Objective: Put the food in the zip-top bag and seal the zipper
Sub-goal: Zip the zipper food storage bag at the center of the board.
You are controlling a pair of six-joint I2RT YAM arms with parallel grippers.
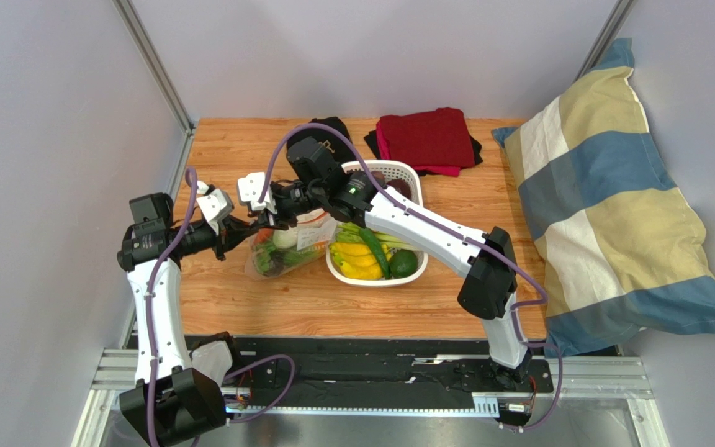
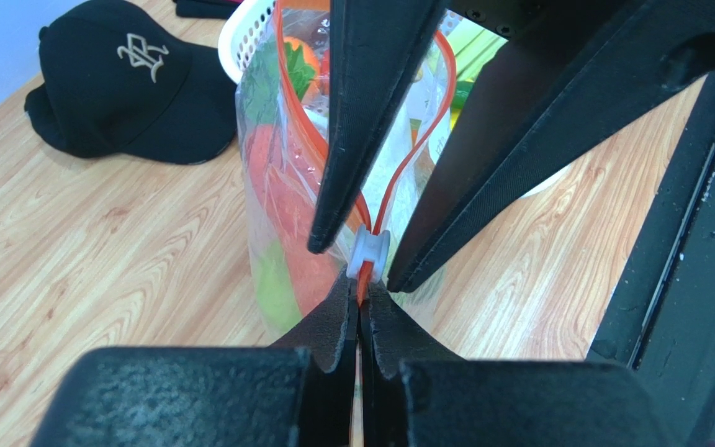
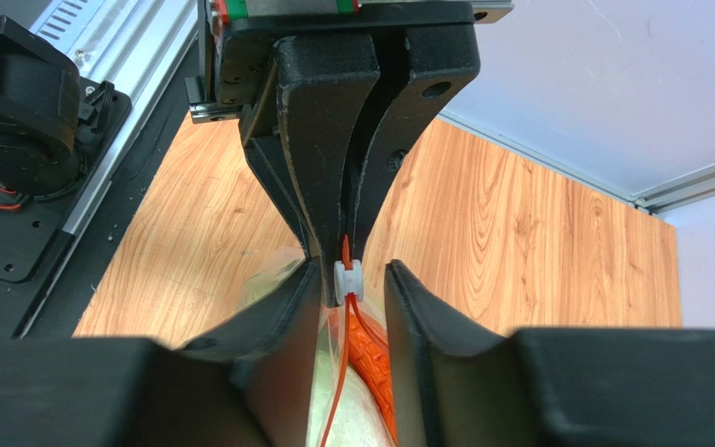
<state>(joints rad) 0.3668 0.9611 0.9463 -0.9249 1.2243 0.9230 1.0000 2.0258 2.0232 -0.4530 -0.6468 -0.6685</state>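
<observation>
Left wrist view: left gripper (image 2: 361, 296) clamped tight on the zipper (image 2: 371, 219) at the end of the zip-top bag (image 1: 277, 256), just beside the pale tab (image 2: 369, 253). Right gripper (image 3: 352, 272) straddles that tab, jaws narrowly parted, one finger nearly touching it. The bag, holding the food (image 2: 275, 191), sits just beside the white basket (image 1: 398, 281). Bare tabletop (image 1: 268, 312) lies along its near edge.

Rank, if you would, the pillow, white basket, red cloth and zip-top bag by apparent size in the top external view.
1. pillow
2. white basket
3 or 4. red cloth and zip-top bag: these look alike, and the bag is partly hidden, so I leave them unranked.
</observation>
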